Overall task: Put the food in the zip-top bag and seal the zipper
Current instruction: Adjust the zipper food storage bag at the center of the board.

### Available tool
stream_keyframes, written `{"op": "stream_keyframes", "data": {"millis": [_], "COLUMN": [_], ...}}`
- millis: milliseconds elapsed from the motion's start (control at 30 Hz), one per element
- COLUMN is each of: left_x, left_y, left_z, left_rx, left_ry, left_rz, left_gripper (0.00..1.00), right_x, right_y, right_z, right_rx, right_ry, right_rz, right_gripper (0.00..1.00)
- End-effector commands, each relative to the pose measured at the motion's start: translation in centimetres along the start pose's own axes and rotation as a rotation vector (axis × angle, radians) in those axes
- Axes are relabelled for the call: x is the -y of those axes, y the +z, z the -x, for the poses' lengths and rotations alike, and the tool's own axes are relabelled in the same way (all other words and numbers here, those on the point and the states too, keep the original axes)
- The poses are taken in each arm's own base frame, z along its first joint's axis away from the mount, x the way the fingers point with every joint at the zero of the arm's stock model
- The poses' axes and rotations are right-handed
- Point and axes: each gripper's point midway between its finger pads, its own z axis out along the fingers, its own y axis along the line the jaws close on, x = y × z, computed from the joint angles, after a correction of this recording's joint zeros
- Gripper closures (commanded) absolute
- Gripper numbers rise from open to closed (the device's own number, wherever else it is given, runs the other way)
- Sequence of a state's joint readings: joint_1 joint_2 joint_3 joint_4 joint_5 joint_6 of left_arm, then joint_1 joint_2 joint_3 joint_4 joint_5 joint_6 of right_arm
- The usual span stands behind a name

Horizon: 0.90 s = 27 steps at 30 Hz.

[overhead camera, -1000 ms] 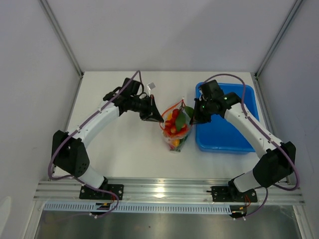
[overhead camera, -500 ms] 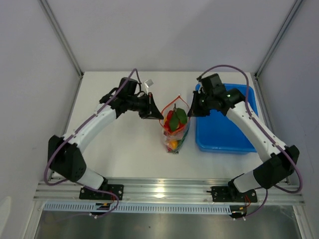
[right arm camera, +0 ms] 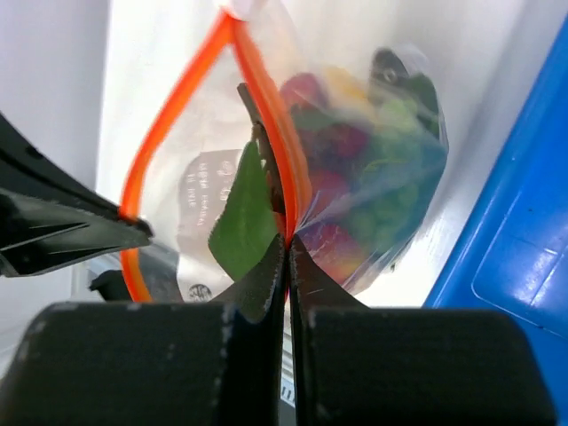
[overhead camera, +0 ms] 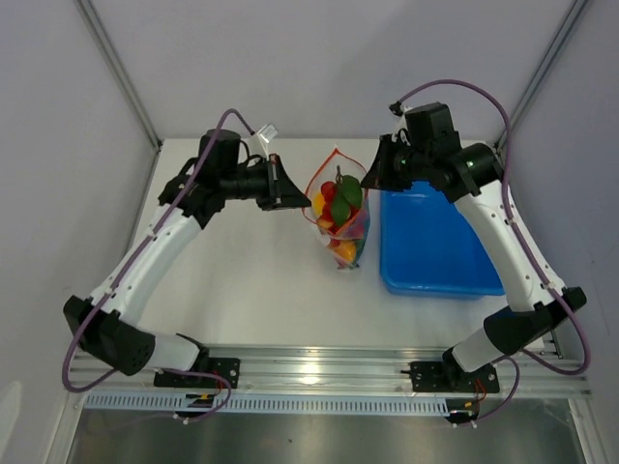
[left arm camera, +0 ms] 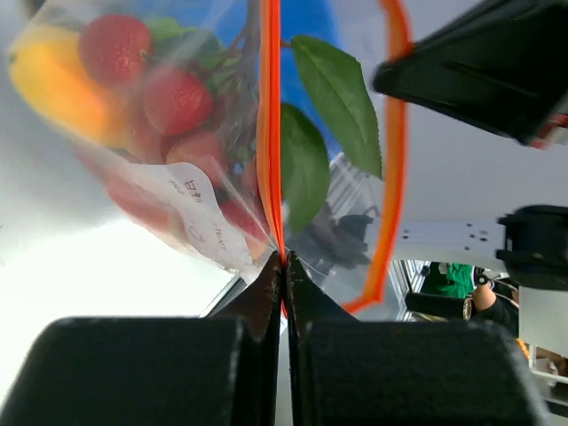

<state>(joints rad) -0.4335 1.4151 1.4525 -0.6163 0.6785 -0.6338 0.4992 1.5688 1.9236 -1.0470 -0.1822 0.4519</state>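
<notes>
Top view: zip-top bag (overhead camera: 350,232) held up over the middle of the table (overhead camera: 251,280), nearer the far edge than the near one. It is just left of the blue tub (overhead camera: 440,246), which sits along the right edge. The left gripper (overhead camera: 306,204) pinches the zipper (overhead camera: 335,155) on the bag's left side, and the right gripper (overhead camera: 372,184) pinches it on the right side. Neither arm is nearer. The mouth gapes as an orange loop between them, and the bag body trails toward the near edge. Count: one bag, one tub, two grippers. The food (overhead camera: 337,208) is a heap, pieces not countable; all that shows is inside the bag.

Left wrist view: fingers (left arm camera: 262,302) closed tight on the orange strip. One run goes straight away from the tips; the other bows wide to the right. Two green leaves (left arm camera: 333,89) and red and yellow pieces show behind the film.

Right wrist view: jaws likewise clamped on the strip, loop open to the left. Corner hold or mid-lip hold: cannot tell.

Judgement: filling looks done, seal not yet made. The gap across the loop, running left to right between the grippers, is what must close
</notes>
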Motion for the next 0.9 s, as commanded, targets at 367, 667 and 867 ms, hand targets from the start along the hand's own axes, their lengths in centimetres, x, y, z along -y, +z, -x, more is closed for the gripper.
{"op": "stream_keyframes", "data": {"millis": [367, 667, 867], "left_x": [-2.2, 1.9, -5.9], "left_y": [2.0, -1.2, 3.2], "left_z": [1.3, 1.3, -2.1], "left_rx": [-0.02, 0.055, -0.109], "left_ry": [0.005, 0.071, -0.005], "left_rz": [0.037, -0.035, 0.093], "left_gripper": [0.99, 0.99, 0.99], "right_x": [2.1, -1.1, 2.4], "right_y": [3.5, -0.2, 4.0], "right_z": [-4.1, -3.4, -7.6], "right_rx": [-0.097, -0.078, -0.166], "right_ry": [0.036, 0.055, 0.086], "right_rz": [0.003, 0.073, 0.005], "right_gripper": [1.0, 1.0, 1.0]}}
